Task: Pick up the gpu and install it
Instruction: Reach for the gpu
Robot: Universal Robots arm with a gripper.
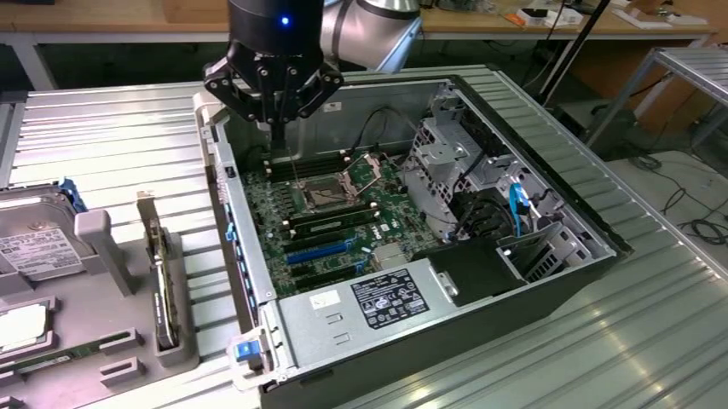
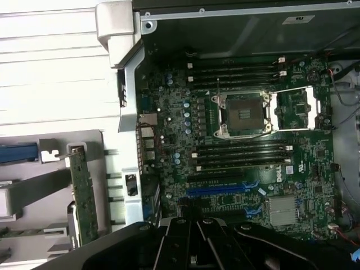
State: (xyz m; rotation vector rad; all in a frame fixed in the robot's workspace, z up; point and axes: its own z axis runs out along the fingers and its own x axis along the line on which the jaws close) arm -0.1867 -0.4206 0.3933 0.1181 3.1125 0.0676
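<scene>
The gpu [image 1: 160,277] stands on edge in a grey holder [image 1: 108,256] at the exterior view's left, outside the computer case [image 1: 376,298]; its green board [image 2: 84,194] and silver end bracket show in the wrist view. My gripper [image 1: 276,128] hangs over the back left corner of the open case, above the motherboard [image 1: 330,213], well apart from the gpu. Its fingers are shut with nothing between them. In the wrist view my gripper [image 2: 194,256] shows near the blue expansion slot [image 2: 219,190].
A silver hard drive [image 1: 34,247] with a white label lies at the far left. Inside the case are the open CPU socket [image 2: 244,115], memory slots [image 2: 236,70], a drive cage [image 1: 455,170] and cables. The case wall [image 1: 228,221] stands between holder and motherboard.
</scene>
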